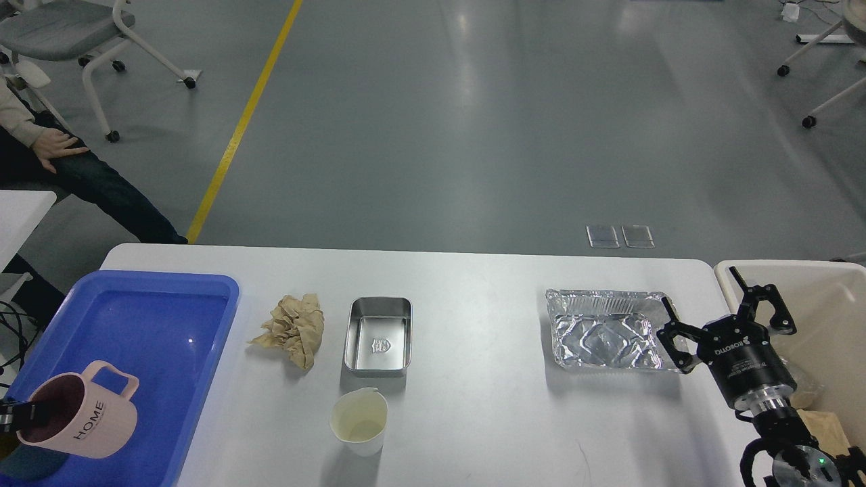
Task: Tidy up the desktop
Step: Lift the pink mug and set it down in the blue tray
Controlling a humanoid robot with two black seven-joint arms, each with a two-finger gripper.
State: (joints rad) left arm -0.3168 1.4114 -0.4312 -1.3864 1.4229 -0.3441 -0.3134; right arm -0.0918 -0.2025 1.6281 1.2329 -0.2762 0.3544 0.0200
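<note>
The white desktop (473, 284) spans the view. On it, from left to right, lie a crumpled brown paper (292, 329), an open metal tin (377, 336), a white paper cup (360, 421) in front of the tin, and an empty foil tray (609, 329). My left gripper (15, 414) shows only at the left edge. It is shut on the rim of a pink "HOME" mug (81, 412), which is tilted over the blue tray (149, 318). My right gripper (700, 287) is open and empty just right of the foil tray, at the table's right edge.
A beige bin (727, 284) stands against the table's right end, with brown paper (822, 423) inside. A seated person (61, 162) and wheeled chairs are beyond the far left corner. Grey floor with a yellow line lies behind.
</note>
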